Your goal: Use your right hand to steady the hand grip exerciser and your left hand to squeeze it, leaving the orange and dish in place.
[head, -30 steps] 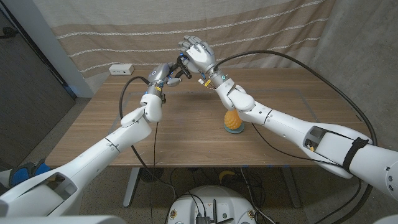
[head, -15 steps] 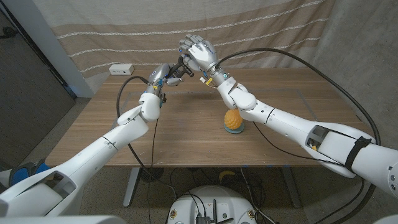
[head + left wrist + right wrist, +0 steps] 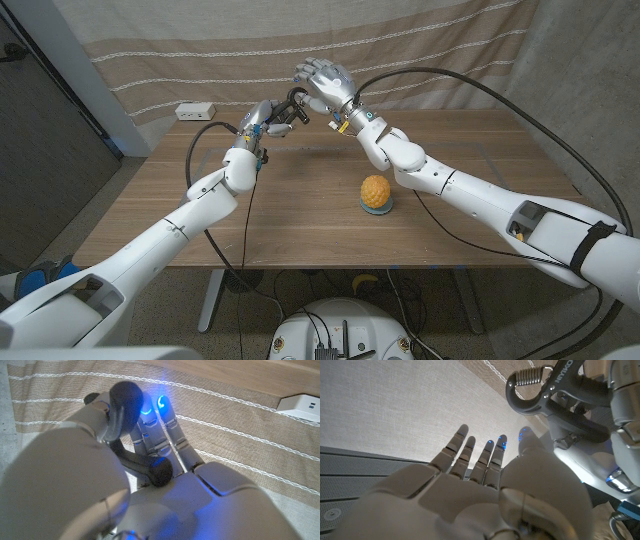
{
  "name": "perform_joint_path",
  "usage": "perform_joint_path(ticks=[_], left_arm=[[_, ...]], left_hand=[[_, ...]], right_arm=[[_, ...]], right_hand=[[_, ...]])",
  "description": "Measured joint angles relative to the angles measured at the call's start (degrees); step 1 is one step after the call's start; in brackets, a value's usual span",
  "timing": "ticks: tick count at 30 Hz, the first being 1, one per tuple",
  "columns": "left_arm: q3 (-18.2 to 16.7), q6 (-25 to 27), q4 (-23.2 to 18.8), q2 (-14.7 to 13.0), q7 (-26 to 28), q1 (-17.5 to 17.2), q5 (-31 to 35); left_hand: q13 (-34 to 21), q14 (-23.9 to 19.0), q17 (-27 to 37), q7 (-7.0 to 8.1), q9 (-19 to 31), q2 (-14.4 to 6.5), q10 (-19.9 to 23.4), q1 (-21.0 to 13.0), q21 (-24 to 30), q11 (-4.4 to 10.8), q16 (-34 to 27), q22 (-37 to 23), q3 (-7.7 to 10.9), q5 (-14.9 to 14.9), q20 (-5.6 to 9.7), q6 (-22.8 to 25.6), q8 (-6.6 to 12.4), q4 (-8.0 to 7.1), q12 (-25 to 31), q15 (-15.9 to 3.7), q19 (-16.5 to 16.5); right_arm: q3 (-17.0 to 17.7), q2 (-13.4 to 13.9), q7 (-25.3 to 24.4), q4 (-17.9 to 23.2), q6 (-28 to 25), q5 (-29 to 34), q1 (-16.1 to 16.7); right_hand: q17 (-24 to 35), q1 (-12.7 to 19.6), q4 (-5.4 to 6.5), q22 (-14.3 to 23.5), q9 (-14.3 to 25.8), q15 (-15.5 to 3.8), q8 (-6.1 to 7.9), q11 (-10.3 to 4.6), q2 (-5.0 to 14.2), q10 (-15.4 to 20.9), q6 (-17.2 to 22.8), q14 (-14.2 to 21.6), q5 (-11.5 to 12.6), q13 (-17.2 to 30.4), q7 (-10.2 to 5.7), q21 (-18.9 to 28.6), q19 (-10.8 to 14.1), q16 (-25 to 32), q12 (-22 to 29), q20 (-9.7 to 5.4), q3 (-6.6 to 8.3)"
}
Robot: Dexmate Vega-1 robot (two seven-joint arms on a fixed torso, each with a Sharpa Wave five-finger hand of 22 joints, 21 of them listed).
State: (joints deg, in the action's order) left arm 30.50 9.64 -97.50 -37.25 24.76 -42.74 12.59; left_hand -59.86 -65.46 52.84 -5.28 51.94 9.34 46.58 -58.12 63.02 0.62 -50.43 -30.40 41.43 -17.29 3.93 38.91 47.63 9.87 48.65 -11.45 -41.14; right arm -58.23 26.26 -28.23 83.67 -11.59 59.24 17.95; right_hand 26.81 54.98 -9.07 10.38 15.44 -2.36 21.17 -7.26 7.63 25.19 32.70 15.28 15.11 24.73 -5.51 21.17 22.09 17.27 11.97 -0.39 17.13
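My left hand (image 3: 266,118) is raised over the table's far edge and grips the black hand grip exerciser (image 3: 292,104). In the left wrist view its fingers (image 3: 160,435) wrap the black foam handles (image 3: 126,399). The right wrist view shows the exerciser's spring loop (image 3: 532,380) sticking out of the left hand (image 3: 600,455). My right hand (image 3: 325,80) hovers just right of the exerciser with fingers (image 3: 470,455) spread and nothing in them. An orange (image 3: 375,188) sits on a small blue dish (image 3: 378,209) at the table's middle right.
A white power strip (image 3: 195,110) lies at the table's far left edge. A striped curtain (image 3: 430,40) hangs behind the table. Black cables (image 3: 500,105) arc over the right arm and loop beside the left forearm (image 3: 205,190).
My right hand has drifted right and away from the exerciser, and its forearm has swung off the orange, which now shows fully. The left hand keeps its grip, hardly moved.
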Motion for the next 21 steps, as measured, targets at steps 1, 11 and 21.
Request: perform_joint_path(ticks=[1,11,21], left_arm=[[-0.03,-0.12,0.04,0.02,-0.01,0.0,-0.11],[-0.8,-6.32,1.26,0.27,-1.15,-0.19,-4.26],[-3.59,-21.01,7.46,2.22,-9.82,-0.62,-18.12]], left_hand=[[-0.3,0.0,0.0,0.21,0.27,0.0,0.42,0.0,0.21,-0.02,-0.08,0.05,0.0,-0.17,0.18,0.2,0.24,0.0,0.32,0.0,-0.39],[-2.07,-0.34,-0.08,1.4,1.54,0.15,4.51,-0.15,1.63,-0.42,-3.08,-1.55,2.55,-3.08,0.79,3.31,2.52,2.55,2.83,0.34,-2.61],[-2.98,-0.54,-0.08,1.28,2.09,-0.11,5.66,0.12,2.51,-0.73,-5.22,-1.88,3.03,-3.99,0.99,4.23,3.24,3.02,3.55,0.54,-3.63]], right_arm=[[0.11,0.01,-0.02,0.02,0.05,-0.06,0.09],[2.07,-0.42,-3.21,-1.73,0.96,-0.94,1.24],[2.85,-1.94,-12.98,-6.17,2.88,-2.65,1.51]], right_hand=[[0.0,0.0,-0.01,0.0,-0.13,0.23,0.0,-0.24,0.0,0.24,0.26,0.23,0.18,-0.04,-0.14,0.0,0.0,-0.14,0.16,0.0,0.28],[-0.26,-2.46,1.25,0.16,-1.45,0.06,-0.22,-0.93,1.03,2.97,4.08,1.78,2.21,-0.56,0.19,0.02,0.63,-0.31,1.04,-0.63,1.56],[-0.5,-4.66,1.73,0.16,-2.14,-0.09,-0.22,-1.34,1.01,4.6,7.18,2.56,3.12,-0.83,0.24,-0.2,0.62,-0.31,1.05,-0.63,2.03]])
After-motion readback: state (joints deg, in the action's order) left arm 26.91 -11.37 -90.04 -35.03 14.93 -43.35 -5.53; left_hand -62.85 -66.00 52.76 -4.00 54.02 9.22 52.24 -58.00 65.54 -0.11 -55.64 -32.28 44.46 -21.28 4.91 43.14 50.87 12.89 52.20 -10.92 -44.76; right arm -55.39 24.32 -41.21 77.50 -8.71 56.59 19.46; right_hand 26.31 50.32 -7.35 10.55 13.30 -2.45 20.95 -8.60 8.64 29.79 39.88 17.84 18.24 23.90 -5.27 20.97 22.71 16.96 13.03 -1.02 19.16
